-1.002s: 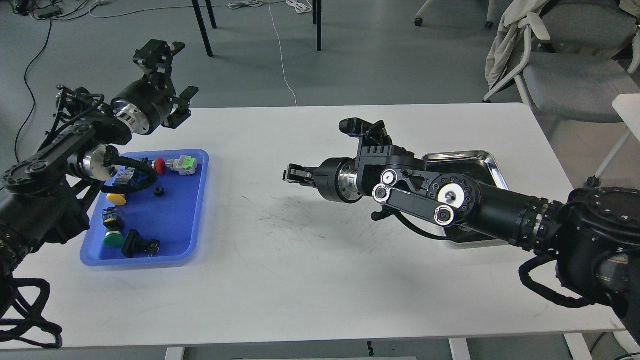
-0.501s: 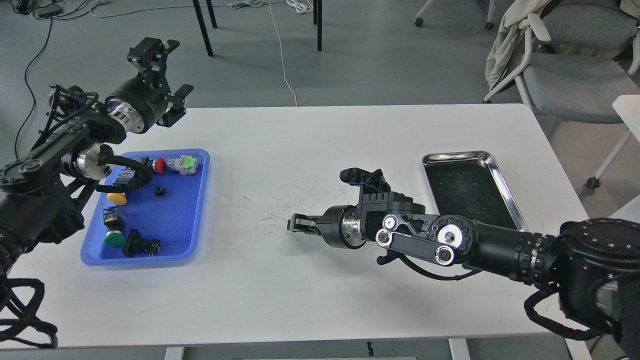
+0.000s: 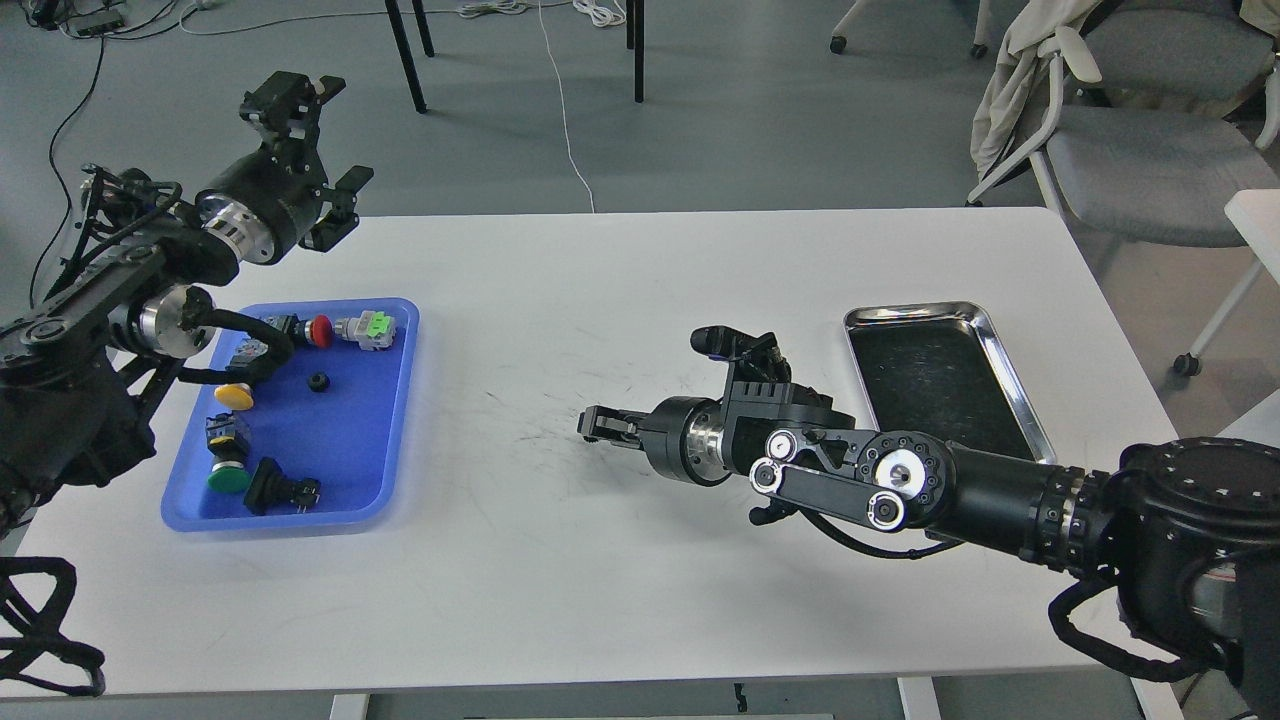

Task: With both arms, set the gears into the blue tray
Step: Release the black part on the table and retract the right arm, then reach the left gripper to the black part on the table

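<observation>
Blue tray (image 3: 395,400) lies far left of the right gripper (image 3: 590,424), whose fingers look pressed together. Left gripper (image 3: 310,150), spread wide, hangs nearer, just behind it

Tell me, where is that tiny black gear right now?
In the head view, the gear lies inside the blue tray on the table's left side, just below the red-capped push-button.

Grey floor (image 3: 760,120), white cables (image 3: 560,110), dark chair legs (image 3: 405,55); grey chair (image 3: 1130,150) draped with cloth (image 3: 1020,70).
</observation>
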